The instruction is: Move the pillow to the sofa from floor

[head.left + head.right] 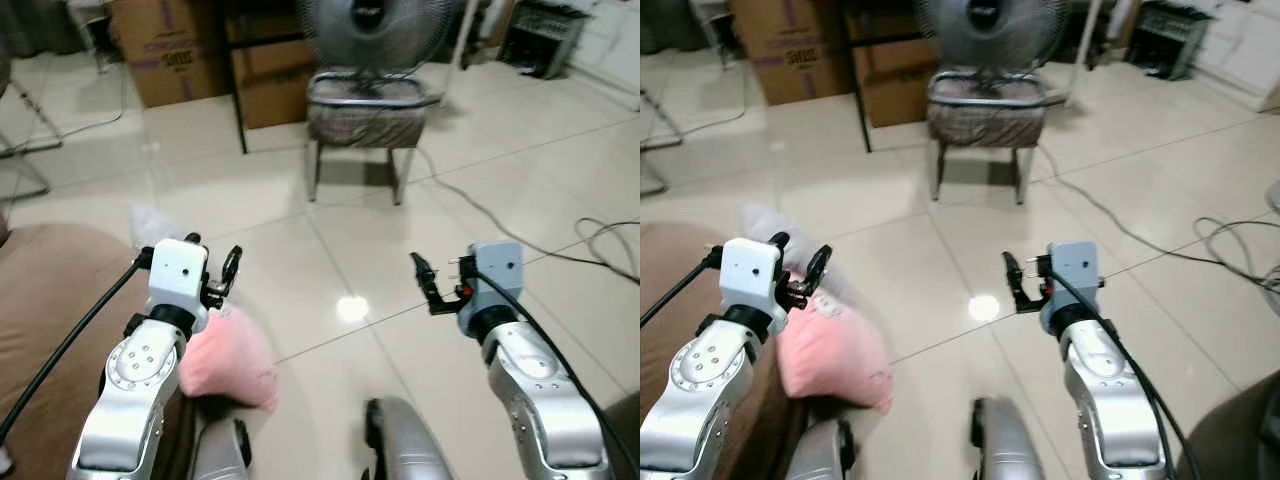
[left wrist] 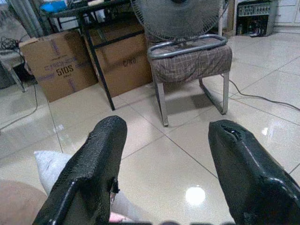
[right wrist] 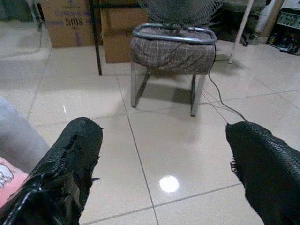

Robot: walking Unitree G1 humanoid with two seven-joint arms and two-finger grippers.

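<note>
pillow (image 1: 228,358) on floor (image 1: 350,230) by sofa (image 1: 40,300) | boxes (image 2: 58,61) shut

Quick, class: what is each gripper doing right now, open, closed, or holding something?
Left gripper: open, holding nothing, above the pink pillow.
Right gripper: open, holding nothing, over the tiled floor.

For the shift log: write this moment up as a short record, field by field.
pillow: pink pillow lying on the tiled floor, beside the brown sofa
left gripper: open, above the pillow, holding nothing
right gripper: open, over bare floor
ahead: stool with a fan on it, cardboard boxes
task state: pillow not yet picked up
</note>
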